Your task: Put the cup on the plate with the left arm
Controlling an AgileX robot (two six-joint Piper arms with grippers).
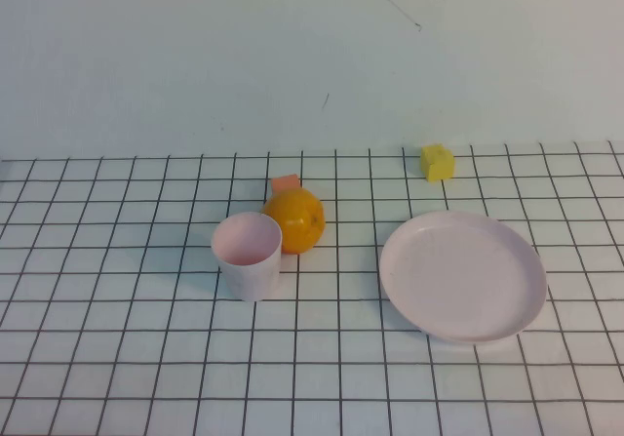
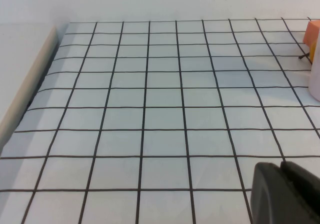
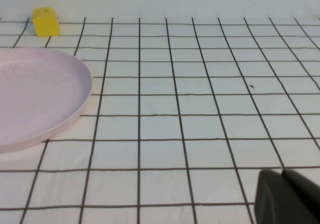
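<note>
The pale pink cup [image 1: 248, 255] stands upright on the gridded table, left of centre, touching the orange fruit [image 1: 295, 219]. A sliver of the cup [image 2: 315, 81] shows at the edge of the left wrist view. The large pale pink plate [image 1: 462, 275] lies empty at the right and also shows in the right wrist view [image 3: 35, 96]. Neither arm shows in the high view. My left gripper [image 2: 282, 170] is shut and empty over bare table, well away from the cup. My right gripper [image 3: 284, 175] is shut and empty, beside the plate with some squares between.
A small orange block [image 1: 285, 182] lies just behind the orange fruit and shows in the left wrist view [image 2: 312, 33]. A yellow block [image 1: 438, 161] sits at the back right, behind the plate, also in the right wrist view [image 3: 45, 22]. A pale wall backs the table.
</note>
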